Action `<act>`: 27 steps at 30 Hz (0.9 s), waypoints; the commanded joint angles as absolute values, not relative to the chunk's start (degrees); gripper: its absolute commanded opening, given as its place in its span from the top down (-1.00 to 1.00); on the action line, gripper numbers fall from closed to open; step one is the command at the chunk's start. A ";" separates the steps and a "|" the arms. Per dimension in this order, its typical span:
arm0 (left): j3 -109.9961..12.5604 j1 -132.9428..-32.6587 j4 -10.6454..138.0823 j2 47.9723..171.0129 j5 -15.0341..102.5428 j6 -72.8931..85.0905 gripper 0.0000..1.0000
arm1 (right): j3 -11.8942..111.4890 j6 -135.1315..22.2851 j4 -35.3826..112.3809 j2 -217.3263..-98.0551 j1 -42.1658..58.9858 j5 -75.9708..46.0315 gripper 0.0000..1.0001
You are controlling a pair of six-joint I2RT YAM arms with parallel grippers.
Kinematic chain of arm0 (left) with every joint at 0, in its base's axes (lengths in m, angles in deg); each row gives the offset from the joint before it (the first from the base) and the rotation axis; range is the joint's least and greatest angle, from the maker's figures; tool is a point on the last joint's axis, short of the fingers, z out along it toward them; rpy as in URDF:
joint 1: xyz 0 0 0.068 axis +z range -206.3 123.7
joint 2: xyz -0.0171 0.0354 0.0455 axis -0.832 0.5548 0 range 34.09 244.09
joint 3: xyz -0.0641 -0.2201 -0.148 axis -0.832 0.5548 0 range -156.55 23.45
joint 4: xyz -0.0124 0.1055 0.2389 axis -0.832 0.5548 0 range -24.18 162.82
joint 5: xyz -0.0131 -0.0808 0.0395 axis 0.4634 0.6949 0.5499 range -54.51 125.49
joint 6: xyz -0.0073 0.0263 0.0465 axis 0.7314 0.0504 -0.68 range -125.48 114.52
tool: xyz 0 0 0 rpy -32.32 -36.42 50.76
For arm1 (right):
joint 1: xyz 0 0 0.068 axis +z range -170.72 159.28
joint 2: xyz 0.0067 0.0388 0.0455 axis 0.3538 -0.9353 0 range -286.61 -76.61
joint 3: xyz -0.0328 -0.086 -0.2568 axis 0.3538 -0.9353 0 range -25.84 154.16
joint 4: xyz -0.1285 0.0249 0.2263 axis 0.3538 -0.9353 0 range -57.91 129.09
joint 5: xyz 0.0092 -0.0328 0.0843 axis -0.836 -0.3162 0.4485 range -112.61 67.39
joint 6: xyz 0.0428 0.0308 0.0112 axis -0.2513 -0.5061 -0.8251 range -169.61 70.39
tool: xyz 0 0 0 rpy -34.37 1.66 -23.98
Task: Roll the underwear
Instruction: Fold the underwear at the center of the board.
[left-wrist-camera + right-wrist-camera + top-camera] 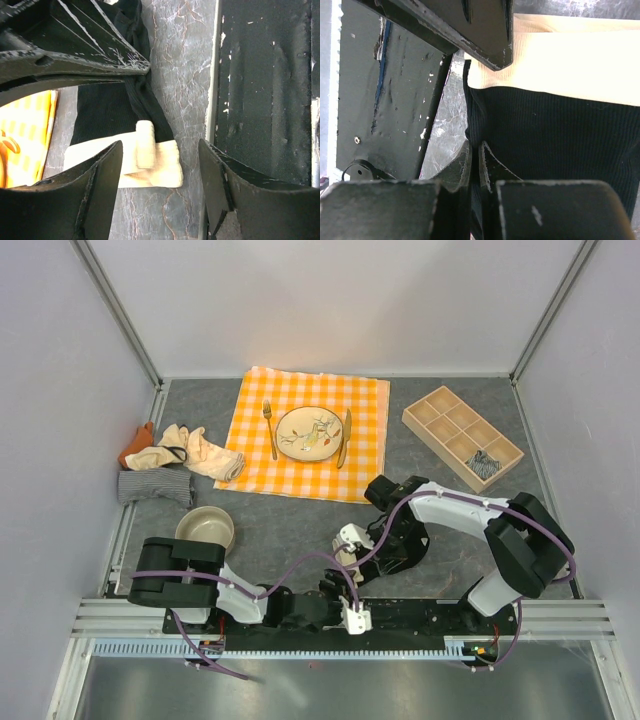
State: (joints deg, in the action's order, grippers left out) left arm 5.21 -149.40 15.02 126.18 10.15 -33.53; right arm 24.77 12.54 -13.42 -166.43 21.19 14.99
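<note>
Pinching black underwear (545,140) edge, R gripper (475,165) clamped tight on cloth, L gripper (160,145) spread wide, above cream band (162,167)

near centre: black ribbed underwear (555,135), cream band. far left pile: orange piece (133,445), cream pieces (200,452), grey-white striped one (155,486). far centre tablecloth (365,410) orange-white check. far right tray (440,410) pale wood. table (270,522) mottled grey.
</note>
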 commanded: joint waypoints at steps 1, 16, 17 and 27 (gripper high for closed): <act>4.82 -149.64 16.25 125.32 9.92 -31.06 -0.35 | 27.60 15.95 -17.41 -166.87 19.98 20.37 0.81; 9.56 -145.35 23.54 101.17 19.66 -11.74 -0.37 | 27.69 18.24 -19.35 -166.26 18.57 20.02 0.81; 10.78 -142.20 24.07 99.23 21.06 -7.63 -0.38 | 27.69 18.33 -19.35 -166.26 18.40 20.02 0.81; 8.52 -123.46 27.59 98.67 40.13 8.23 0.16 | 27.69 18.68 -19.27 -165.38 18.31 20.28 0.81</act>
